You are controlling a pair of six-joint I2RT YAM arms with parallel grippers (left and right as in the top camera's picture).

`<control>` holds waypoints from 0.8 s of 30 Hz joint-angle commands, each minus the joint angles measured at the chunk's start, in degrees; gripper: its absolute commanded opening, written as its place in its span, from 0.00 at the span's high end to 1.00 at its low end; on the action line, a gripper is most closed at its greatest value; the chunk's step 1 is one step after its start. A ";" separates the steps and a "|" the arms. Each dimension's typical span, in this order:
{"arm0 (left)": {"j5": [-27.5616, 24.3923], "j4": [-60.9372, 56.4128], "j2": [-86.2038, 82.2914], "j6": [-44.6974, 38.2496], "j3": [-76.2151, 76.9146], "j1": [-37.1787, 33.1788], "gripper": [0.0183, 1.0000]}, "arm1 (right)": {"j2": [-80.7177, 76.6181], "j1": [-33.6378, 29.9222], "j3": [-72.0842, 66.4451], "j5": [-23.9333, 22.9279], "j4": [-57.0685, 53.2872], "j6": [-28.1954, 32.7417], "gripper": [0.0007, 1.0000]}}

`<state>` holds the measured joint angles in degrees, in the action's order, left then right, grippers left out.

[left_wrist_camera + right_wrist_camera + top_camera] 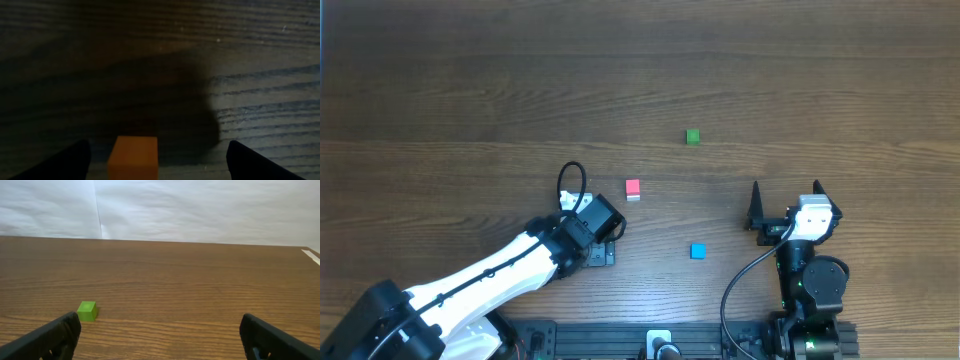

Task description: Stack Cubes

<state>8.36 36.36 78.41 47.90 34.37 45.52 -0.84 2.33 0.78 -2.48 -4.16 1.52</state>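
Zero stacking is done: the green cube (693,136), pink cube (633,187) and blue cube (697,251) lie apart on the bench (440,90), the orange cube (133,157) sits between the released left jaws near the front edge, and the right jaws gape empty.

A dark wood-grain table (470,90) meets a pale white wall (200,210) behind.

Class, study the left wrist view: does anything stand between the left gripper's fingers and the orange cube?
Nothing visible does. The orange cube sits on the bare wooden table, between the open fingers of the left gripper. It is nearer one finger and touches neither.
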 commanded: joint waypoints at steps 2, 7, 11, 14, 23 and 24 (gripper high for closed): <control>-3.08 0.44 0.42 0.35 -0.63 -2.34 0.17 | 0.46 -0.33 -0.48 -0.33 0.15 -0.17 0.01; -3.39 0.70 0.48 0.35 -0.63 -2.47 0.26 | 0.46 -0.33 -0.48 -0.33 0.17 -0.17 0.01; -3.50 0.68 1.16 0.35 -0.63 -2.47 0.33 | 0.46 -0.33 -0.48 -0.33 0.17 -0.17 0.01; -4.09 0.68 2.05 0.37 -0.63 -2.47 0.39 | 0.46 -0.33 -0.48 -0.33 0.15 -0.17 0.01; -4.48 0.44 2.93 0.59 -0.63 -2.47 0.53 | 0.46 -0.33 -0.48 -0.33 0.15 -0.17 0.01; -4.48 0.42 2.93 0.59 -0.63 -2.47 0.54 | 0.46 -0.33 -0.48 -0.33 0.15 -0.17 0.01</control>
<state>4.69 36.99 80.38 47.86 34.37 43.35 -0.84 2.33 0.78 -2.48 -4.16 1.52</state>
